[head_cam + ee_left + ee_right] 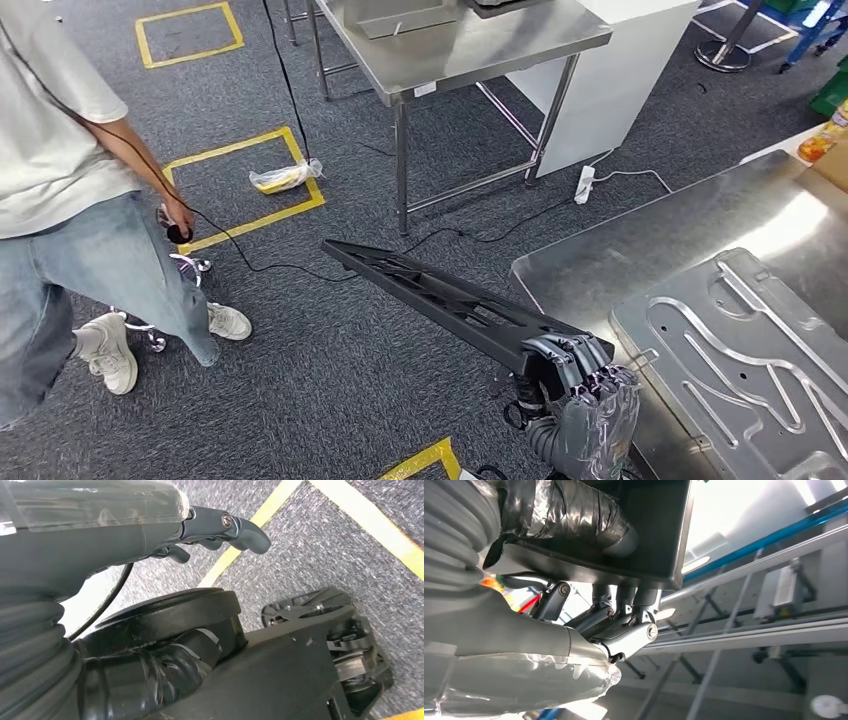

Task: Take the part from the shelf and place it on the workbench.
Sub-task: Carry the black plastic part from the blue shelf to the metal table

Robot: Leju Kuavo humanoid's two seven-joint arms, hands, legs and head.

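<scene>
At the far left a person in a light shirt and jeans stands on the grey carpet, one hand down by a black cable that trails across the floor. Just beside that person, yellow tape marks a square on the carpet, with a clear bag of something yellow lying on its edge. Behind it stands a steel table on thin legs, and next to that a white cabinet with a power strip at its foot.

The part, a long black ribbed strip, sticks out over the carpet toward the left, level with the near corner of the worktop. The right hand grips its near end, fingers curled over the top, close against the worktop's edge. In the right wrist view the fingers wrap around a dark flat piece.

On the worktop to the right lies a shiny metal plate with curved grooves, close beside the gripping hand. The left hand hangs over the carpet, fingers open with nothing in them.
</scene>
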